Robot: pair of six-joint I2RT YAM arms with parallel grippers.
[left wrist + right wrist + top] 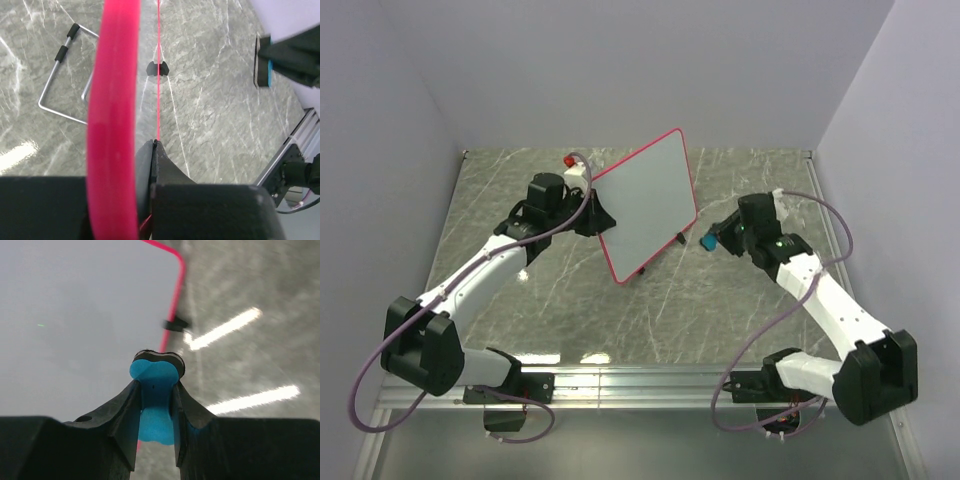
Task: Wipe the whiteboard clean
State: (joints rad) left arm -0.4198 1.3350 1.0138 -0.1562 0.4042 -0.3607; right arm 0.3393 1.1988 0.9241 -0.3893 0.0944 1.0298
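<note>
While left end effector (597, 213) pinches whiteboard (648, 205) by its left edge, jaws closed tight on red-pink frame, board stands tilted over middle of desk (720, 300), white face toward right arm. Two black feet (678, 238) on lower long edge; contact with desk unclear. Right end effector (710, 241) clamped narrow on blue eraser (705, 242), near board's lower right edge, small gap between.
</note>
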